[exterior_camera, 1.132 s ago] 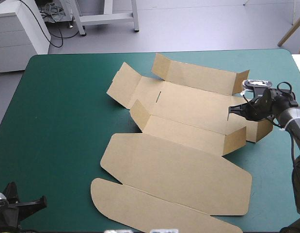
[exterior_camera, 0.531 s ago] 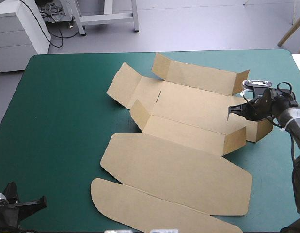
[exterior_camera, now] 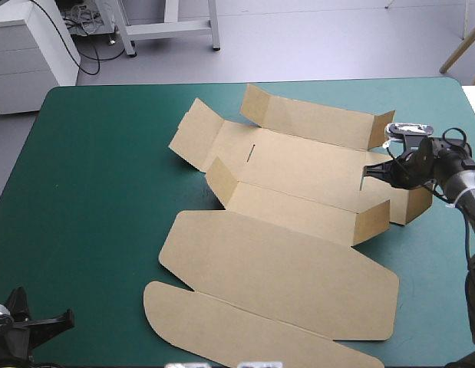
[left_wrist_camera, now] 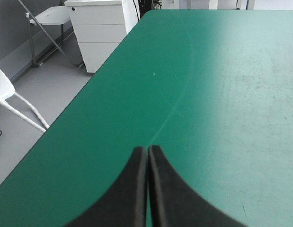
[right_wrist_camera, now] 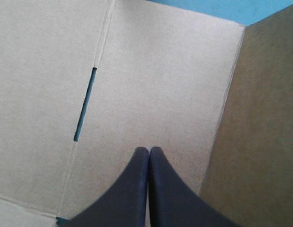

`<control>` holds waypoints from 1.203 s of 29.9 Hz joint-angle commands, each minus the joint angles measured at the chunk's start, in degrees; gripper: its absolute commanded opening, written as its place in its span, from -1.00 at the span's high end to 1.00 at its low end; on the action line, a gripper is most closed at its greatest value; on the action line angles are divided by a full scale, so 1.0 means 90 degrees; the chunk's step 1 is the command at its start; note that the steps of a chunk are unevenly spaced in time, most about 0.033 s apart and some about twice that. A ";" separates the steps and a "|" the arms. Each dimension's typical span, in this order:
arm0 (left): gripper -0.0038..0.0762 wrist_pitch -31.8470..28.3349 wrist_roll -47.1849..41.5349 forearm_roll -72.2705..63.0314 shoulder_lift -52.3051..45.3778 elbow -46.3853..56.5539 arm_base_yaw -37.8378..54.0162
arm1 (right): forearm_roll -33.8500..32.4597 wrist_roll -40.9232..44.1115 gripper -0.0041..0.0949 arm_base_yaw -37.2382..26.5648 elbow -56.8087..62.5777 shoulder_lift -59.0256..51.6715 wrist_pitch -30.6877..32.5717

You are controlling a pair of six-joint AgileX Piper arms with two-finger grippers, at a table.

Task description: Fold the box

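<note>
Well, the box (exterior_camera: 298, 165) lies opened out right of the table's middle on the teal-green cover (exterior_camera: 99, 192). Its long walls are half raised, and the lid (exterior_camera: 283, 268) lies flat toward the near edge. The lid's outer flap runs out of the high view at the near edge, so its end is cut off.

At the box's right end sits the right claw (exterior_camera: 367, 173). Its black fingers are pressed together to a point with nothing between them, aimed in over the box floor. From its own camera, a thin slot (right_wrist_camera: 84, 104) in the floor shows ahead, and a raised wall (right_wrist_camera: 260, 142) stands to one side. I cannot tell whether the tips touch the board. The claw and its wrist hide part of the end flap behind them.

Far off at the near left corner, the left claw (left_wrist_camera: 147, 150) is likewise pinched together and empty, over bare cover. A faint curved mark (left_wrist_camera: 177, 106) runs across the cover ahead of it.
</note>
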 commanded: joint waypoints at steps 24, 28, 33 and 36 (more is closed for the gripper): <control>0.93 -0.0472 -0.0031 0.0046 -0.0060 -0.0162 -0.0021 | -0.0030 0.0096 0.96 -0.0050 -0.0642 -0.3464 0.2183; 0.93 -0.0472 -0.0031 0.0046 -0.0060 -0.0162 -0.0021 | -0.0030 0.0114 0.96 -0.0050 -0.0642 -0.3670 0.2326; 0.93 -0.0472 -0.0031 0.0046 -0.0060 -0.0162 -0.0021 | -0.0030 0.0096 0.96 -0.0050 -0.0642 -0.3723 0.2704; 0.93 -0.0472 -0.0031 0.0046 -0.0060 -0.0162 -0.0021 | -0.0030 -0.0013 0.95 -0.0050 -0.0642 -0.3723 0.2884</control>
